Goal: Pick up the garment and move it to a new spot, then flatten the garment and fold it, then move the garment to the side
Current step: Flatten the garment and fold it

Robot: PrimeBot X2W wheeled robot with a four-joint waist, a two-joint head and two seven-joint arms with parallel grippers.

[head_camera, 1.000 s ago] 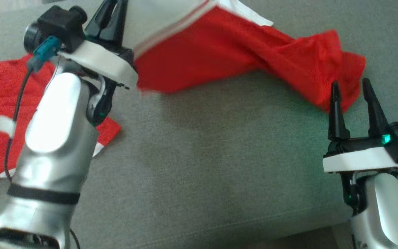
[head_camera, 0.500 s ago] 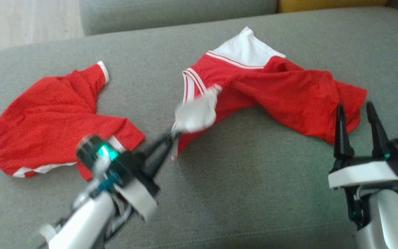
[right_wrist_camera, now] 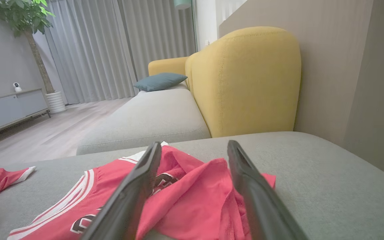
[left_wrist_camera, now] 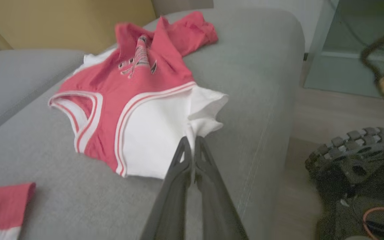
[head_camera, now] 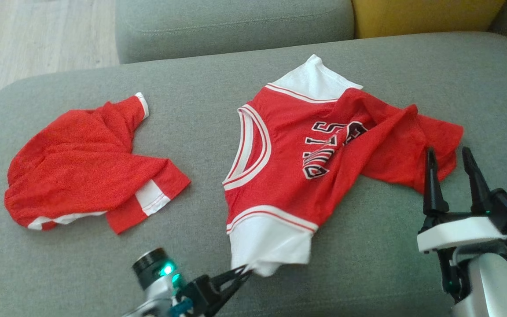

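The garment (head_camera: 293, 176) is a red jersey with white sleeves and black lettering, lying partly spread on the grey sofa seat (head_camera: 368, 273). Its right half is still folded over and bunched. At the near edge, my left gripper (head_camera: 245, 269) is shut on the hem of the nearer white sleeve. In the left wrist view the closed fingertips (left_wrist_camera: 191, 141) pinch that white cloth, with the garment (left_wrist_camera: 138, 86) stretching away beyond them. My right gripper (head_camera: 449, 154) stands open just in front of the bunched right end, holding nothing. Its fingers frame the garment (right_wrist_camera: 192, 190) in the right wrist view.
A second red piece with white trim (head_camera: 86, 163) lies crumpled on the seat's left part. A yellow cushion (head_camera: 425, 15) and a grey sofa section (head_camera: 236, 26) lie behind. The seat's front edge (left_wrist_camera: 258, 160) drops to the floor, where a knobbly black wheel (left_wrist_camera: 355, 156) stands.
The head camera tilted up. My left gripper came down and toward the seat's near edge, still shut on the white sleeve, drawing the jersey out so its lettering shows. The right gripper stayed open.
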